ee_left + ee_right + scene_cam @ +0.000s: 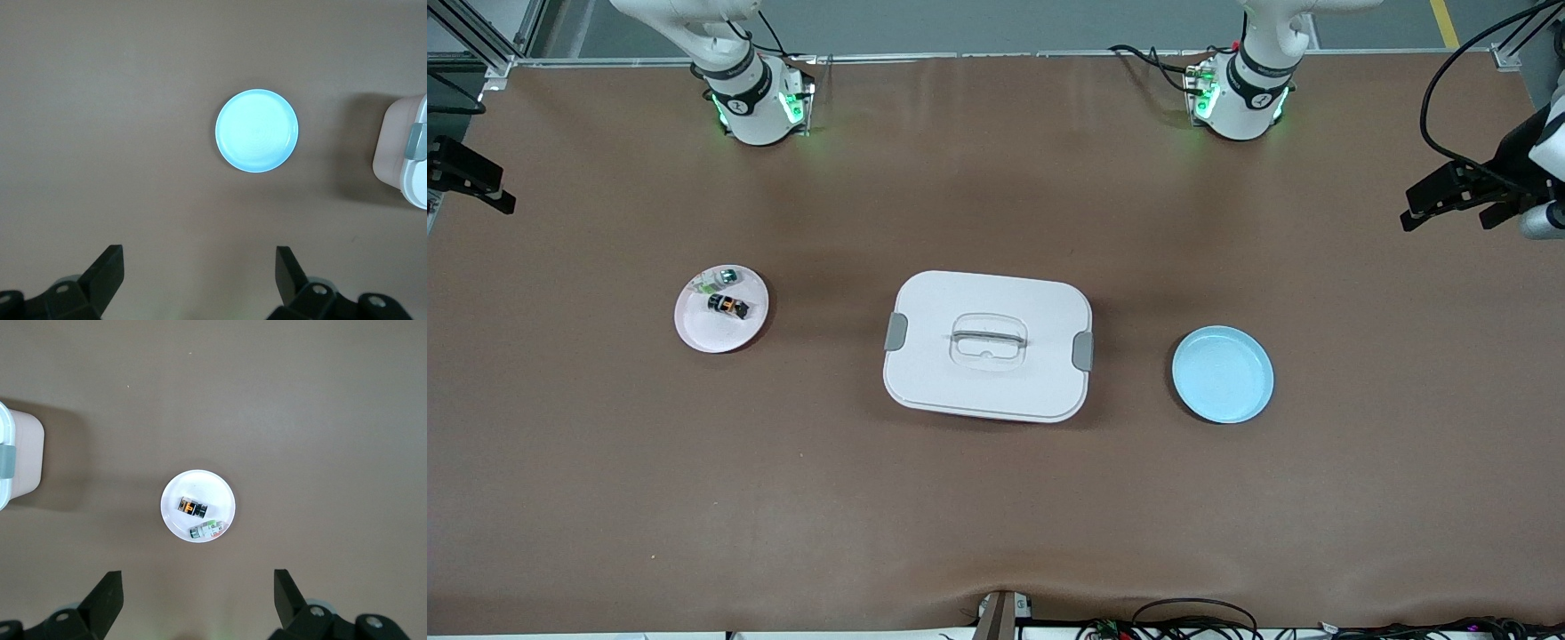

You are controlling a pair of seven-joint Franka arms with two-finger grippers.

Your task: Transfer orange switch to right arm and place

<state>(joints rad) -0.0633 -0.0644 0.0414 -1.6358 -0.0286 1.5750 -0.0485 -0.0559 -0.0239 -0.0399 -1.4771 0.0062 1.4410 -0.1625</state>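
Nearest the front camera, toward the left arm's end of the table: an empty light blue plate [1223,374], bare inside. Beside it at mid-table, slightly farther from the camera: a white lidded box [988,345] with grey side clasps and a clear handle, closed. Toward the right arm's end, a little farther again: a white plate [698,331] holding the orange switch [728,306], lying on its side near the plate's middle, with a small whitish-green part [721,279] just beside it at the rim, the two apart or barely touching; hard to tell.

Up high, both arms waiting. Left gripper [199,270] over bare table near the blue plate, fingers spread wide, nothing between them. Right gripper [198,590] over bare table near the white plate, fingers likewise spread wide and empty.

Nothing begun yet, by the look of it: switch on its plate, no grasp made. Odd fit with the task wording, since the switch sits under the right arm's reach, well apart from the left gripper.

For the pick: descend straight over the switch, fingers aligned across its short width, along the black ends rather than the amber middle. Keep clear of the whitish-green neighbour; approach from the plate's open side. Close gently — tiny part, likely to skid on smooth plate. Grip toward one end, leaving the other end free for a handover.
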